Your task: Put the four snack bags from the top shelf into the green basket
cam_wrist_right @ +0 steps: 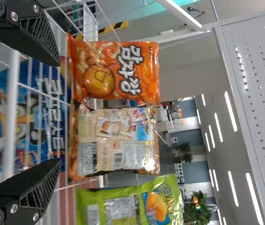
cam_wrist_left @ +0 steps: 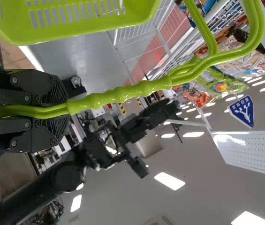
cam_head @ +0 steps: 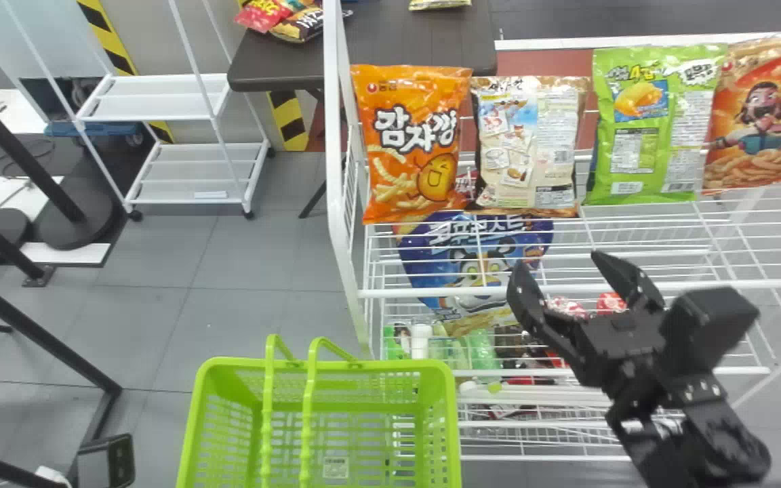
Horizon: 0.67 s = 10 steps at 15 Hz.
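Four snack bags stand side by side on the top shelf in the head view: orange (cam_head: pixel 414 142), beige (cam_head: pixel 529 142), green (cam_head: pixel 656 125) and red-orange (cam_head: pixel 770 112). My right gripper (cam_head: pixel 556 268) is open, in front of the rack and lower than the bags. In the right wrist view, the right gripper (cam_wrist_right: pixel 57 112) has its fingers apart, facing the orange bag (cam_wrist_right: pixel 116 72) and beige bag (cam_wrist_right: pixel 118 140), with nothing between them. The green basket (cam_head: pixel 445 434) stands at the lower middle. My left gripper (cam_wrist_left: pixel 59 110) is shut on the basket's handles (cam_wrist_left: pixel 123 93).
The white wire rack (cam_head: pixel 346 203) has lower shelves with a blue bag (cam_head: pixel 472 257) and other goods. A small white rack (cam_head: pixel 194 142) and a dark table (cam_head: pixel 282 61) stand behind. Black poles (cam_head: pixel 24 332) rise at the left.
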Each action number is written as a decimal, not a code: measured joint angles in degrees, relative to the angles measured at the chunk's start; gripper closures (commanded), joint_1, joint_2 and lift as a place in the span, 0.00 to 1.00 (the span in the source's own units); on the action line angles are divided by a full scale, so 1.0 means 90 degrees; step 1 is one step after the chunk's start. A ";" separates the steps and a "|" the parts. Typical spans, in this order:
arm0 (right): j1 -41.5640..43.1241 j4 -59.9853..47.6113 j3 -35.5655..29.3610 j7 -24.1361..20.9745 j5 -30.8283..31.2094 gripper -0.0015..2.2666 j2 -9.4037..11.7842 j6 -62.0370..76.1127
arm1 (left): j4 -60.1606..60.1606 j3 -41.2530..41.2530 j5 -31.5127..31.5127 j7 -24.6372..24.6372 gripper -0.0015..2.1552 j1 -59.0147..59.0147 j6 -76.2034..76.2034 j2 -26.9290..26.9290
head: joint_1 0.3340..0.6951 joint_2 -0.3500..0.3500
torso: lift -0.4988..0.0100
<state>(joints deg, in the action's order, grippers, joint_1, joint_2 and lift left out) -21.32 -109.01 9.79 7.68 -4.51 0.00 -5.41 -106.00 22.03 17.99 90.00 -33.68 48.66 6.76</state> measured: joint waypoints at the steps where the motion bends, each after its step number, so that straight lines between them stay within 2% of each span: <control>1: 0.0403 0.0210 0.0147 -0.0201 0.0028 0.04 0.0000 -0.0130 | -0.0003 -0.0015 0.0002 0.0000 0.99 0.0001 0.0000 0.0012 | 1.00 0.71 | 0.98; 6: 0.2194 0.1712 0.0737 -0.0491 -0.0129 0.04 0.0000 -0.0218 | 0.0006 -0.0071 0.0014 0.0000 1.00 0.0033 0.0000 0.0074 | 1.00 0.78 | 0.98; 10: 0.3274 0.2974 0.1043 -0.0458 -0.0698 0.04 0.0000 0.0142 | 0.0082 -0.0226 0.0022 0.0000 1.00 0.0180 0.0001 0.0195 | 1.00 0.81 | 0.98</control>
<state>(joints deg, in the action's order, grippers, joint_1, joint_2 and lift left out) 8.14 -82.24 19.17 3.56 -10.80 0.00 -4.13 -105.26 20.00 18.19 90.00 -32.06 48.66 8.52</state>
